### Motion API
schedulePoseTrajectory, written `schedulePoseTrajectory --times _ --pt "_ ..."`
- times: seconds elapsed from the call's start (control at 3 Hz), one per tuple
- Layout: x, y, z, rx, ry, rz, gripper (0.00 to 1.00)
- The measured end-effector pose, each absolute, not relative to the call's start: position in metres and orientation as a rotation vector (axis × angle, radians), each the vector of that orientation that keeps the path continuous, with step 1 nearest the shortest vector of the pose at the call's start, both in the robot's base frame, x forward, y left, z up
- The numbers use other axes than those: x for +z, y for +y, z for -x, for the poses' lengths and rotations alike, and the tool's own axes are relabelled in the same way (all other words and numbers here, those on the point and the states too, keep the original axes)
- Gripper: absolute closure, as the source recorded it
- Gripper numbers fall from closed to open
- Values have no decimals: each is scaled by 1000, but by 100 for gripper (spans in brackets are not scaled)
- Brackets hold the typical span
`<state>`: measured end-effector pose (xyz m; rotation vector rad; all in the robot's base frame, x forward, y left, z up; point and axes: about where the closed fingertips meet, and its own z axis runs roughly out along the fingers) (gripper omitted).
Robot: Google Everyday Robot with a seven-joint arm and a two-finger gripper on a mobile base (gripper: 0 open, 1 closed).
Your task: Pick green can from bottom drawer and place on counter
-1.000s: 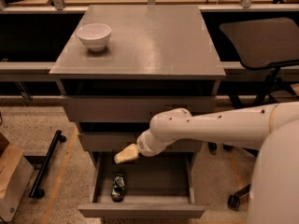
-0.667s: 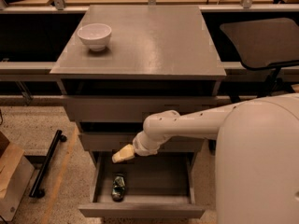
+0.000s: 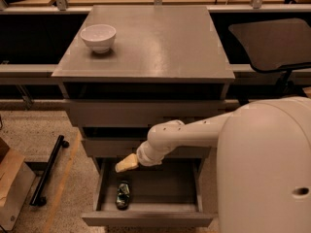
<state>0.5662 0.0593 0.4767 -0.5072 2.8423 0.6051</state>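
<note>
The green can (image 3: pixel 123 195) lies on its side in the open bottom drawer (image 3: pixel 150 219), near the drawer's front left corner. My gripper (image 3: pixel 124 163), with pale yellow fingers, hangs over the back left of the drawer, a little above and behind the can and apart from it. The white arm reaches in from the right, in front of the middle drawer. The counter (image 3: pixel 155 42) is the grey top of the cabinet above.
A white bowl (image 3: pixel 98 37) stands at the counter's back left. A dark office chair (image 3: pixel 272 45) is at the right. A black bar on wheels (image 3: pixel 47 171) and a cardboard box (image 3: pixel 12 188) lie on the floor at left.
The arm has drawn in to the left and lowered, bringing the gripper closer over the left part of the open drawer. The can has not moved.
</note>
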Motion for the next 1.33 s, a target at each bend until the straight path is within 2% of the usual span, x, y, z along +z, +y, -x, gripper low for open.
schedulePoseTrajectory --times 1.0,1.33 --pt "366 87 -582 354 2929 375 0" --pt "366 87 -582 354 2929 375 0"
